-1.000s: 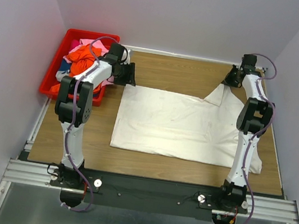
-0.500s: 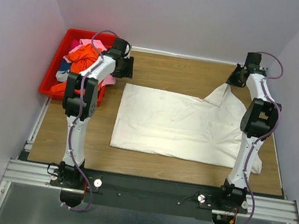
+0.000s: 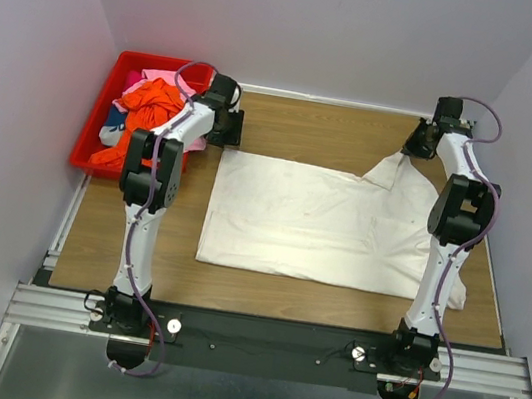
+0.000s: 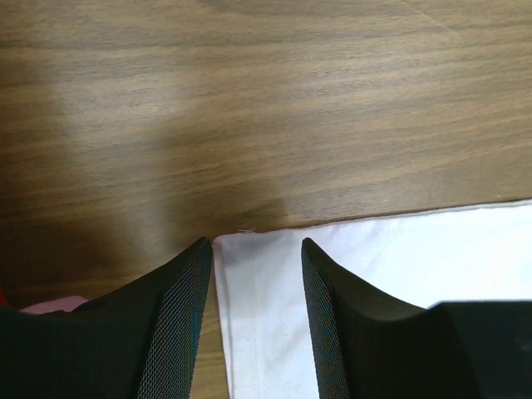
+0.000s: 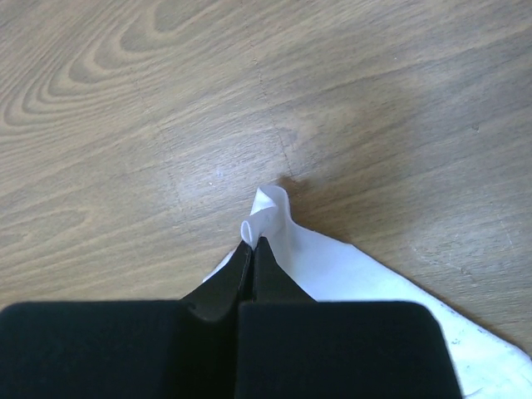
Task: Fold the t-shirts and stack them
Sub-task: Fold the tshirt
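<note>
A wooden desk (image 3: 298, 124) seen from above, with two robot arms bolted at its near edge.

A white shirt (image 3: 303, 221) lies spread flat across the middle of the desk and covers less than half of it. Its far right part rises in a narrow point. Its near right corner runs out from under the right arm (image 3: 447, 238).

A red bin (image 3: 94, 132) sits on the desk's far left corner, to the left of the shirt's far left corner. It is heaped with crumpled clothes (image 3: 150, 100) in orange, pink and blue.

The left arm (image 3: 154, 172) reaches forward along the shirt's left edge. The right arm reaches forward along the shirt's right edge.

The left hand (image 3: 224, 130) is at the shirt's far left corner. In its wrist view the left hand (image 4: 253, 249) has its two black fingers (image 4: 179, 324) set a moderate way apart. The shirt (image 4: 374, 283) shows its corner lying between them, on bare wood. Whether the fingers touch the cloth cannot be told.

The right hand (image 3: 419, 141) is at the tip of the shirt's raised far right point. In its wrist view the right hand (image 5: 252, 245) has its fingers pressed together on a pinch of the shirt (image 5: 332, 266). A small curl of white cloth pokes out just past the fingertips.
</note>
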Robot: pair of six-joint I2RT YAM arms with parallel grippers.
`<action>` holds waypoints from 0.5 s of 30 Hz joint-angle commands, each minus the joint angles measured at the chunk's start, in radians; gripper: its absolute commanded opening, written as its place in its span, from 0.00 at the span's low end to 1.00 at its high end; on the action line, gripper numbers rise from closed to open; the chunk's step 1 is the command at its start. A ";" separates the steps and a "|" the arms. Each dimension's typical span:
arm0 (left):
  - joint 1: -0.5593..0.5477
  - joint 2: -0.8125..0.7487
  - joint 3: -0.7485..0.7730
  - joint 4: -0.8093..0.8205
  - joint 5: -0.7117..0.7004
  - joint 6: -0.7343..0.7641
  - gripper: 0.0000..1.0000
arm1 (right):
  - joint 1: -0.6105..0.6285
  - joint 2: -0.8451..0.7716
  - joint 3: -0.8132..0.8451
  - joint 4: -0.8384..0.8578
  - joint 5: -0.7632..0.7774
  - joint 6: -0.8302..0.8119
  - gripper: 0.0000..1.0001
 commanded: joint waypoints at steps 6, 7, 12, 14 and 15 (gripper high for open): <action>-0.010 0.036 0.025 -0.035 -0.069 0.005 0.51 | -0.004 -0.045 -0.024 -0.002 0.014 0.009 0.00; -0.010 0.039 0.031 -0.037 -0.075 0.005 0.51 | -0.004 -0.046 -0.027 -0.003 0.014 0.007 0.00; -0.012 0.050 0.034 -0.046 -0.123 0.008 0.47 | -0.004 -0.051 -0.038 -0.002 0.009 0.009 0.00; -0.013 0.053 0.034 -0.043 -0.121 0.010 0.47 | -0.004 -0.054 -0.042 -0.003 0.002 0.009 0.01; -0.015 0.054 0.034 -0.040 -0.117 0.010 0.47 | -0.004 -0.054 -0.047 -0.002 0.001 0.009 0.00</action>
